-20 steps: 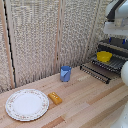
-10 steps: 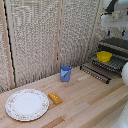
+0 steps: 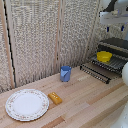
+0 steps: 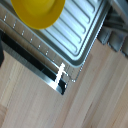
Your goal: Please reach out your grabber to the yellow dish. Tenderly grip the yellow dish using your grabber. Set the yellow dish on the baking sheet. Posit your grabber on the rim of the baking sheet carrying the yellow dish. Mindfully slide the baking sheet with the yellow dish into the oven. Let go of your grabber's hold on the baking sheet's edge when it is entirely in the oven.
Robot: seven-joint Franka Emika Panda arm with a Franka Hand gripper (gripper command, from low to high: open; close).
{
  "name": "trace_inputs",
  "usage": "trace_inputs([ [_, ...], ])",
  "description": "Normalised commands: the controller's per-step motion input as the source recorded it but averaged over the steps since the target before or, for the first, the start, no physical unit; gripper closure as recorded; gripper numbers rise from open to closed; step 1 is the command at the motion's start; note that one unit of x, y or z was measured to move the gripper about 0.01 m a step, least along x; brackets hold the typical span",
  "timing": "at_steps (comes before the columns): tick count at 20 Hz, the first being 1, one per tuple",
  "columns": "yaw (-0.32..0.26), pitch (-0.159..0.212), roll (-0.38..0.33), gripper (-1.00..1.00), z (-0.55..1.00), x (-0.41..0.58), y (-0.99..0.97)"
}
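On the desk [image 3: 90, 100], the dropped oven door [image 3: 95, 72] comes first. Behind it the yellow dish [image 3: 104, 56] already sits on the sheet [image 3: 117, 62], which projects from the oven [image 3: 119, 44]. The end effector [image 3: 116, 22] hangs above the dish; the sheet's front rim lies below and nearer. Its fingers are apart.

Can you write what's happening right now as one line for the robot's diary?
yellow dish: on baking sheet | sheet: pulled out of oven | grabber: above oven, holding nothing seen | fingers: apart
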Motion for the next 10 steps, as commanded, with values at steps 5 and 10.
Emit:
trace_inputs([
  [5, 0.163, 0.046, -0.375, -1.0, -0.08, 0.013, 0.0],
  [10, 0.127, 0.185, -0.352, -1.0, -0.03, -0.132, 0.13],
])
